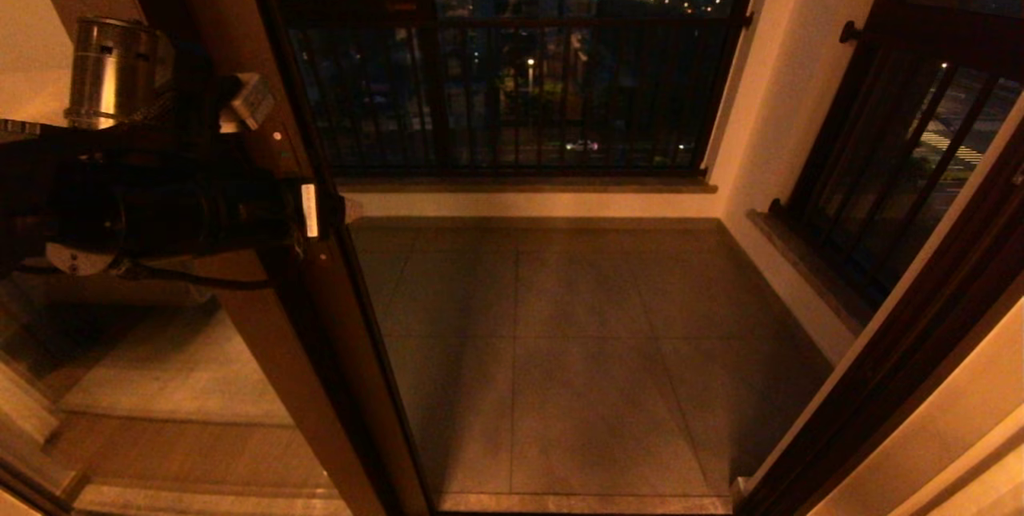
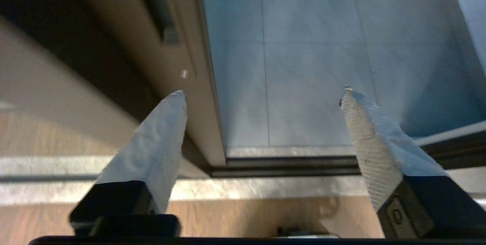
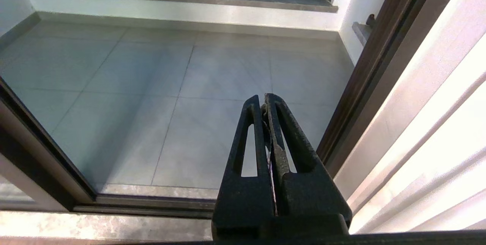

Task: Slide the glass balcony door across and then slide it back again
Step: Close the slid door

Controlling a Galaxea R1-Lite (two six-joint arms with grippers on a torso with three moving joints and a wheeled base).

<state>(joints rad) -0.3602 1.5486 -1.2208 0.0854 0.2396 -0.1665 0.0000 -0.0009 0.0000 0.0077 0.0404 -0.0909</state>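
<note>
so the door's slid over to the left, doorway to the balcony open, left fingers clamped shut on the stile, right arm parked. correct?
Not quite. The left wrist view shows the left gripper with its fingers spread wide, holding nothing; one fingertip sits beside the glass balcony door stile. The rest holds: door over to the left, doorway open, right gripper parked and shut.

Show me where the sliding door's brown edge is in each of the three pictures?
Head view: the glass balcony door has its brown edge running down the left side, beside the left gripper.
Left wrist view: the edge runs between the open fingers.
Right wrist view: the dark edge sits at the far left.
Shared landmark: the tiled balcony floor.
</note>
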